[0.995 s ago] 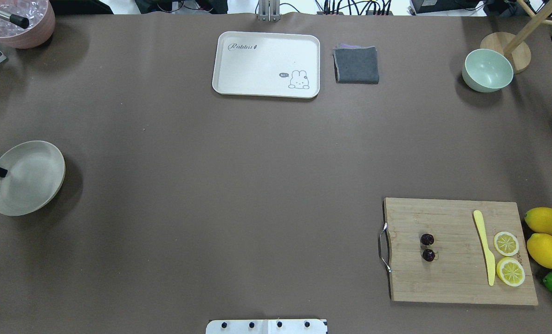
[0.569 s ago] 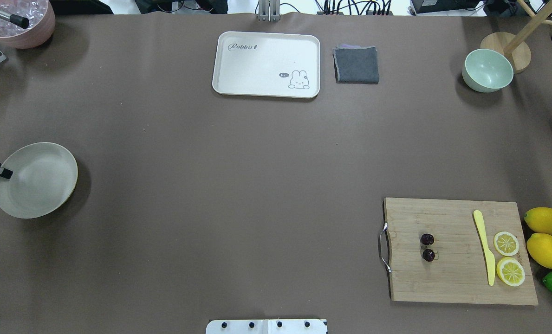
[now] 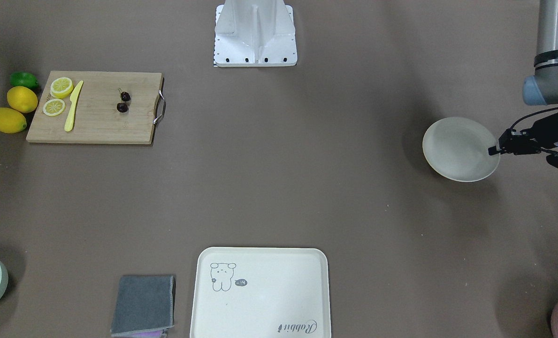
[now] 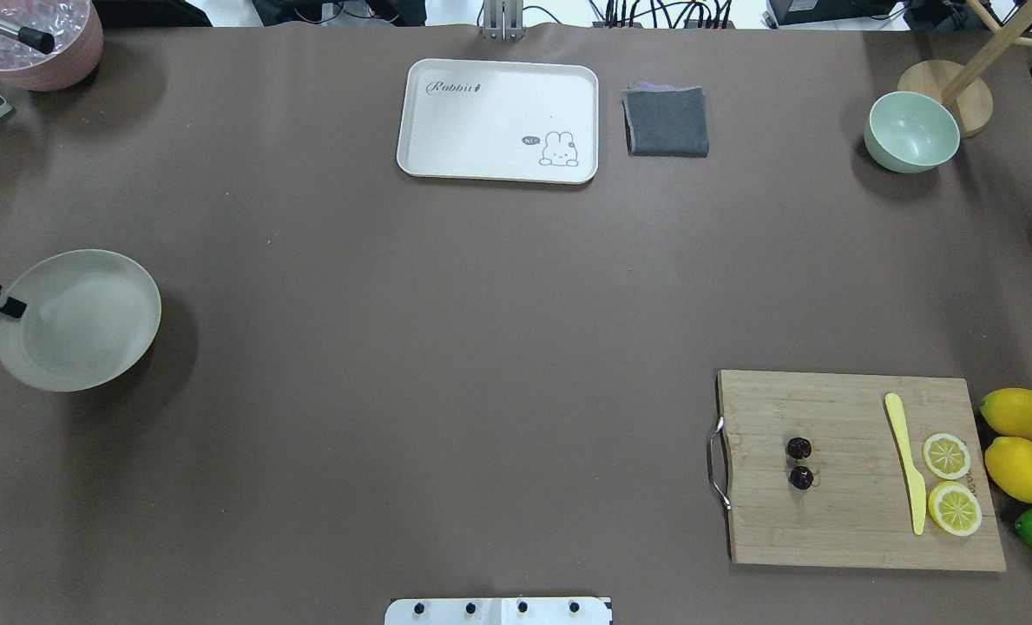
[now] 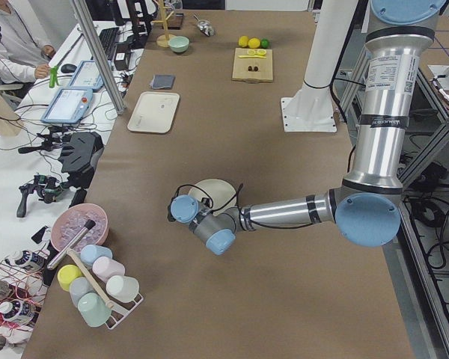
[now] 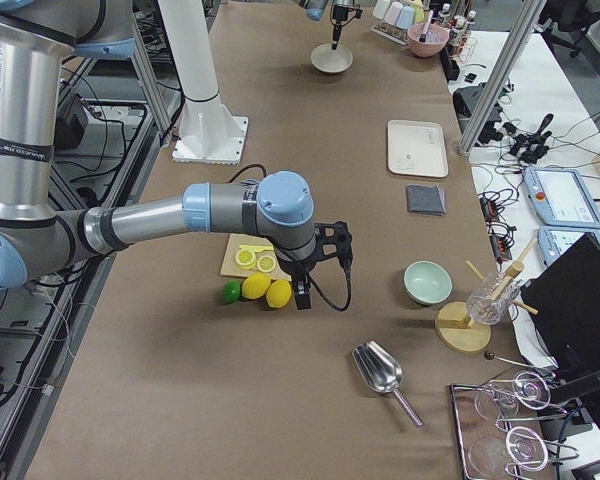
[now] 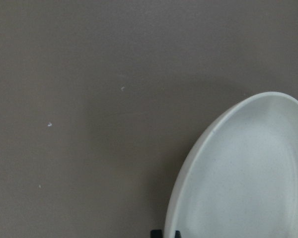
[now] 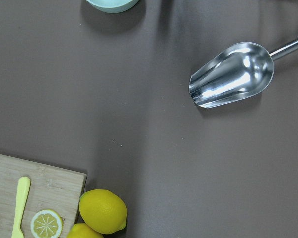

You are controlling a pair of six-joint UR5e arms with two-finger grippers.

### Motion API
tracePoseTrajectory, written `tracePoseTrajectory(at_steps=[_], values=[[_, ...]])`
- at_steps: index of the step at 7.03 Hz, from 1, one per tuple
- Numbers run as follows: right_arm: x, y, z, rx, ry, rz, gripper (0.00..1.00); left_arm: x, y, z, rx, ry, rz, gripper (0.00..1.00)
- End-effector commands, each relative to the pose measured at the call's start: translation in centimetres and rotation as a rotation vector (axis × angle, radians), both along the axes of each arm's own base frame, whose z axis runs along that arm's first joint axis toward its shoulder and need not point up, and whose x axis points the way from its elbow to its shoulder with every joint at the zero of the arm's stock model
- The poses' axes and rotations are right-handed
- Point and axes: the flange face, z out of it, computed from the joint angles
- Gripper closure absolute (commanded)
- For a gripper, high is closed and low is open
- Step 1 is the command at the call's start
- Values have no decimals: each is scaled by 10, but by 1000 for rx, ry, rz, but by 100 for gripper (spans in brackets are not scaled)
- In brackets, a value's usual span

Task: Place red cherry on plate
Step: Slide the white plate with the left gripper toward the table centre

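Two dark berries, the red cherry (image 3: pixel 123 101) pair, lie on a wooden cutting board (image 3: pixel 100 123) in the front-facing view. They are well apart from the plate (image 3: pixel 447 136), which is at the other end of the brown worktop (image 3: pixel 283 164). The left end effector (image 3: pixel 493 150) is clamped on the plate's rim. I think it holds the edge so that the plate can be carried nearer to the fruit, because the cherry itself is untouched.

In the overhead view the plate throws a wide shadow to one side, so it seems raised a little, though I cannot be sure. A tray (image 4: pixel 481 113), a grey cloth (image 4: pixel 666 121) and a green bowl (image 4: pixel 913 130) stand along the far edge. Lemons (image 4: pixel 1021 415) lie just beside the board.

The left side view shows the near arm bent low over the plate, and a person sits at a side desk with screens and cables.

In the right side view the right end effector (image 6: pixel 300 295) hangs near the lemons. Its fingers are wide apart.

The left wrist view shows the plate's rim above bare brown cover. The right wrist view shows a metal scoop (image 8: pixel 233 74), lemons and the board's corner.
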Motion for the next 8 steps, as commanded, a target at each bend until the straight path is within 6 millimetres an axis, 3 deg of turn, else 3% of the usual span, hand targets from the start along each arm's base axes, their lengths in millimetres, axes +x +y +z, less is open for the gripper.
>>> tracePoseTrajectory(at_steps=[1, 4, 5, 6, 7, 8], values=[[0, -1, -2, 2, 0, 2, 0, -14, -37, -86, -64, 53, -7, 100], [0, -2, -11, 19, 5, 5, 0, 2, -78, -256, -80, 47, -27, 100], [0, -2, -12, 17, 3, 9, 0, 11, -83, -296, -73, 53, -42, 100], [0, -3, -13, 17, 2, 11, 0, 36, -86, -335, -71, 23, -75, 100], [0, -5, -10, 3, 4, 17, 0, 99, -66, -375, -95, -2, -61, 100], [2, -12, -18, 19, 14, 19, 0, 152, -25, -398, -63, -34, -58, 100]])
